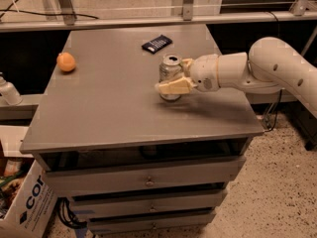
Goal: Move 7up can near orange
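The silver 7up can (169,69) stands upright near the middle-right of the grey table top (109,108). My gripper (172,76) reaches in from the right and is closing on the can, with one cream finger (173,87) across its front and the other (187,63) behind it. The can's base touches the table. The orange (66,62) lies at the far left of the table, well apart from the can.
A flat dark packet (156,43) lies at the back of the table, behind the can. A white bottle (7,90) stands off the table's left edge. A cardboard box (22,202) sits on the floor at lower left. Drawers (148,180) are below the table top.
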Robot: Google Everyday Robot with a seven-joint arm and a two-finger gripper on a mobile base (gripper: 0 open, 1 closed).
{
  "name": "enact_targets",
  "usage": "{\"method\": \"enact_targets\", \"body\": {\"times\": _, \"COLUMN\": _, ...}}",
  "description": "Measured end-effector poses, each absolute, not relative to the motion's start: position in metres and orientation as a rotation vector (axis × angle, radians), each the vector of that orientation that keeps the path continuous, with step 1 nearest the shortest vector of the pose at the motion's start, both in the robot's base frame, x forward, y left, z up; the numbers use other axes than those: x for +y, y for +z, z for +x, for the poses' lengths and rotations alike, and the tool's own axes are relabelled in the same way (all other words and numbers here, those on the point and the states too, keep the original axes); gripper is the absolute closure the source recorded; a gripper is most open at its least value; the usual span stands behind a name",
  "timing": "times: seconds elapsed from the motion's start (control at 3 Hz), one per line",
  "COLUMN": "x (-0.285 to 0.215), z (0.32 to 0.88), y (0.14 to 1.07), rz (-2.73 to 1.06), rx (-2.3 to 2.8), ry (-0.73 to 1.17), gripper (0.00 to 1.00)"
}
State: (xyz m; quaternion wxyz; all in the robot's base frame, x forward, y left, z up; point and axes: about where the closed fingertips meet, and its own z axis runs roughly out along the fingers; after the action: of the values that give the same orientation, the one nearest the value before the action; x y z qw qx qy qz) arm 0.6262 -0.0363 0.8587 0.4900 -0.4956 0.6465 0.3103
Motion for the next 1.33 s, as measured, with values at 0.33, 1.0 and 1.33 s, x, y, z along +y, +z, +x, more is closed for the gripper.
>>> {"method": "enact_targets", "body": {"times": 0.33, "x": -0.032, "z": 0.641, "y": 0.873, "rz": -1.179, "rx": 1.539, "ry": 0.763, "gripper": 0.92}}
{"method": "enact_targets", "body": {"times": 1.0, "x": -0.009, "z": 0.701, "y": 0.917, "rz": -1.193, "rx": 1.497, "ry": 0.721, "gripper": 1.0}}
{"method": "enact_targets", "body": {"times": 1.33, "x": 0.018, "z": 0.728, "y": 0.923, "rz": -1.206, "rx": 1.499, "ry": 0.713, "gripper": 1.0}}
